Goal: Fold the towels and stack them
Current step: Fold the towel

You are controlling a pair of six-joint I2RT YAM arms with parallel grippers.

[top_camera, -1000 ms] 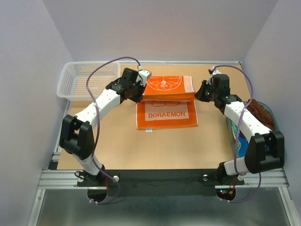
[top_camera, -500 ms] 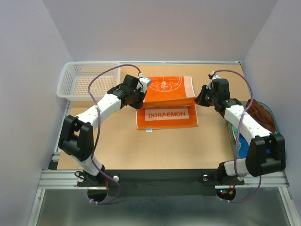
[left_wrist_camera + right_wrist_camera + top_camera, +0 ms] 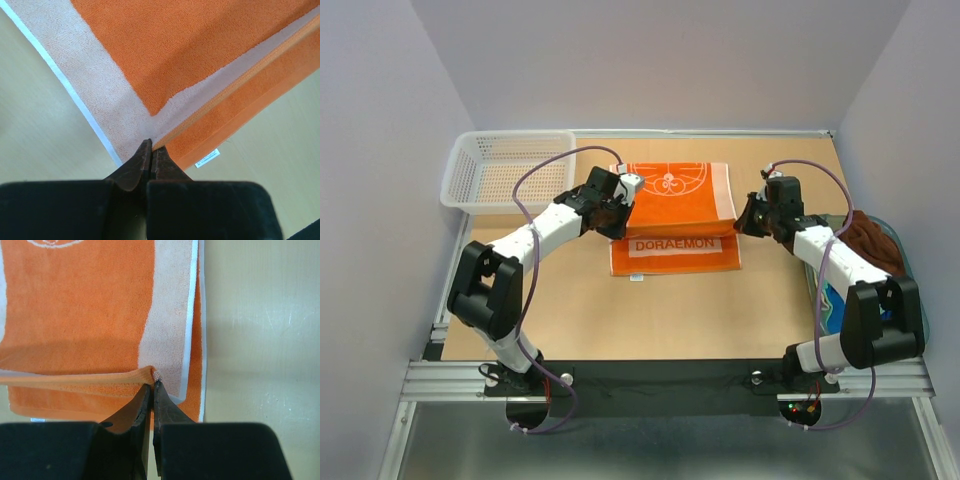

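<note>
The orange towel [image 3: 675, 195] with a white circle pattern and "DORAEMON" lettering lies mid-table, its far half lifted and doubled over the near half. My left gripper [image 3: 617, 222] is shut on the towel's left corner. My right gripper [image 3: 741, 220] is shut on the right corner. In the left wrist view the gripper [image 3: 151, 145] pinches the pale border above the orange towel [image 3: 200, 55]. In the right wrist view the gripper [image 3: 154, 382] pinches the folded hem over the orange towel [image 3: 75, 310]. A dark brown towel [image 3: 875, 245] lies at the right.
A white mesh basket [image 3: 505, 170] stands at the back left. A translucent blue-green tub [image 3: 830, 300] with cloths sits at the right edge, under the right arm. A small white label [image 3: 207, 157] sticks out from the towel's lower layer.
Both grippers have moved toward the near edge with the towel's corners. The lifted half now covers more of the lower half, down to the lettering.
</note>
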